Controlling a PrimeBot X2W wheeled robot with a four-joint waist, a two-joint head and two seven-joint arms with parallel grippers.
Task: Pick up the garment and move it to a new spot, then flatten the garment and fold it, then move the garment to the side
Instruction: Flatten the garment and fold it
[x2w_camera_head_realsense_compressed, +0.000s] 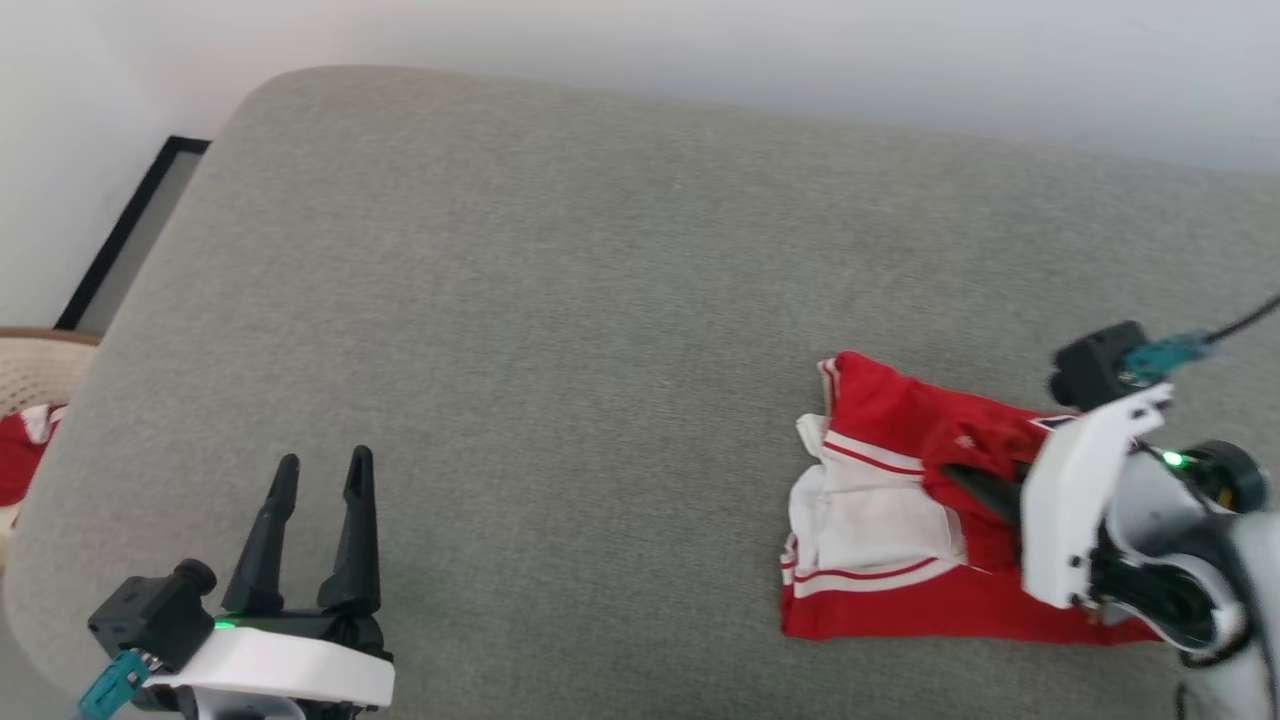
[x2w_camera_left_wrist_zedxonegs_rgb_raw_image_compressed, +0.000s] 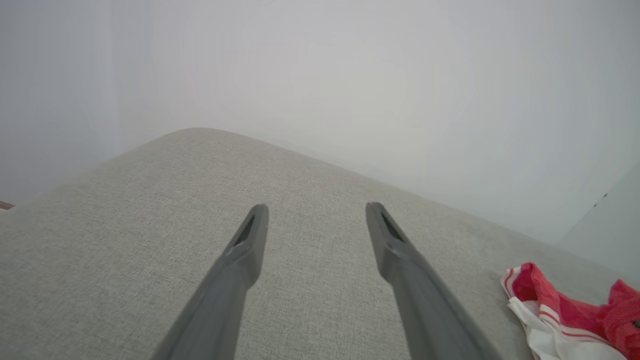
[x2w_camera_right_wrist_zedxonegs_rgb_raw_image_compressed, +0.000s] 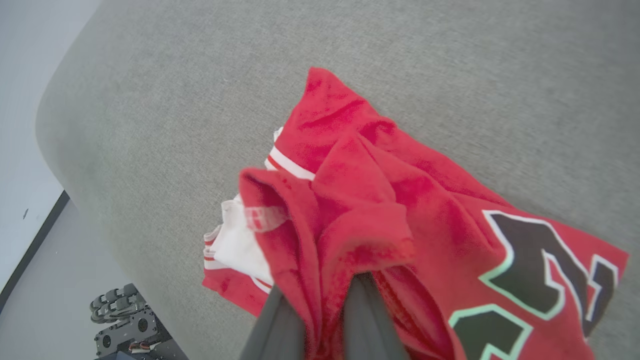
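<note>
Two grippers, two states. The left gripper (x2w_camera_head_realsense_compressed: 320, 465) hangs over bare grey cushion (x2w_camera_head_realsense_compressed: 560, 300) at the near left, its fingers spread wide and holding nothing. The right gripper (x2w_camera_head_realsense_compressed: 975, 482), at the right, is pressed almost together on a bunched ridge of the garment (x2w_camera_head_realsense_compressed: 900, 520), with red cloth wedged between its fingers.

The garment lies partly folded on the right part of the cushion, toward the near edge. Its white sleeve end (x2w_camera_head_realsense_compressed: 870, 515) and striped trim face left, and the black lettering (x2w_camera_right_wrist_zedxonegs_rgb_raw_image_compressed: 530, 265) lies just beside the pinch.

It looks light, limp and loosely layered. Lifted by this one mid-body fold, it would likely sag into a bundle and drag its tail. The doubled trim or a shoulder seam should give a firmer hold. For flattening, one corner in each gripper seems the better grasp.
</note>
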